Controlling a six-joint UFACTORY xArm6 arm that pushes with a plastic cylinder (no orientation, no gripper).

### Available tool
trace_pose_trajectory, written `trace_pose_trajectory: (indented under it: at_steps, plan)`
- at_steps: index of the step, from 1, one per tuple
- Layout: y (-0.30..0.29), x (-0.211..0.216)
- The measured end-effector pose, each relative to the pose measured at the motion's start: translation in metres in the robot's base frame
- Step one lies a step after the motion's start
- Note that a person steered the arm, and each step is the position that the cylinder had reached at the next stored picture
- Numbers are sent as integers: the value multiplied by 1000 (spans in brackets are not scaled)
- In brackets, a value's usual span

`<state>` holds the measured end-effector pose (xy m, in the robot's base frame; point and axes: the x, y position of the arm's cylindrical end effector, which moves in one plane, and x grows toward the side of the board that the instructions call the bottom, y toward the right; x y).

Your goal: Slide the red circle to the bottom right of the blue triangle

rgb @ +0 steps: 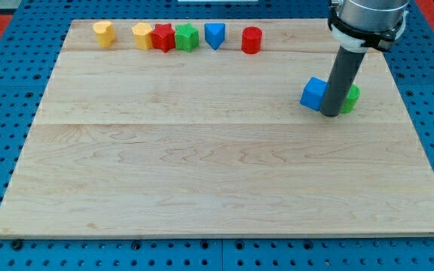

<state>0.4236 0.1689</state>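
Observation:
The red circle stands near the board's top edge, right of centre. The blue triangle sits just to its left, with a small gap between them. My tip is on the board at the right side, well below and to the right of the red circle. It rests between a blue cube on its left and a green block on its right, which the rod partly hides.
Along the top edge, left of the blue triangle, stand a green block, a red block, a yellow block and another yellow block. The wooden board lies on a blue pegboard.

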Motion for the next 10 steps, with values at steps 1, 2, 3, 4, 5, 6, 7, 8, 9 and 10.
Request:
trace_pose_trajectory:
  at_steps: [1,2,3,4,5,6,7,8,9,10]
  plan:
    - [-3,17]
    - [-84,-16]
    - [-96,-76]
    - [5,-102]
    - [-9,-188]
    - [-91,-211]
    - [-156,-167]
    - [-152,-117]
    - [-152,-128]
    - [-151,-132]
